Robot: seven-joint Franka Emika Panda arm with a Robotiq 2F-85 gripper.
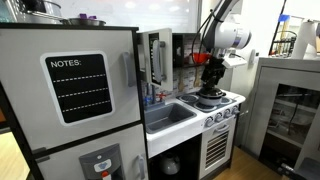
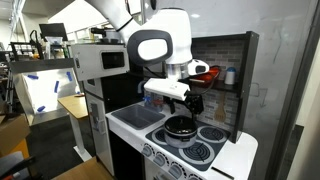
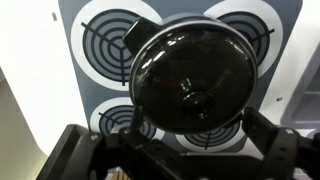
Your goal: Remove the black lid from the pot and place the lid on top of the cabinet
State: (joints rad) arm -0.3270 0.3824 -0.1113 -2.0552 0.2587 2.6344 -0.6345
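The Panda arm's gripper hung directly over the pot on the toy kitchen's white stovetop, seen in both exterior views. The black lid sat on the pot, its small knob facing up. In the wrist view the fingers stood spread wide at either side of the lid's near rim, released and holding nothing. The pot appeared to stand near the middle of the stovetop, well back from its front edge, though which of the four burner rings lay beneath it was hard to tell. A sink lay just beyond one side edge of the stovetop, and past it stood the grey cabinet bearing a "NOTES" board.
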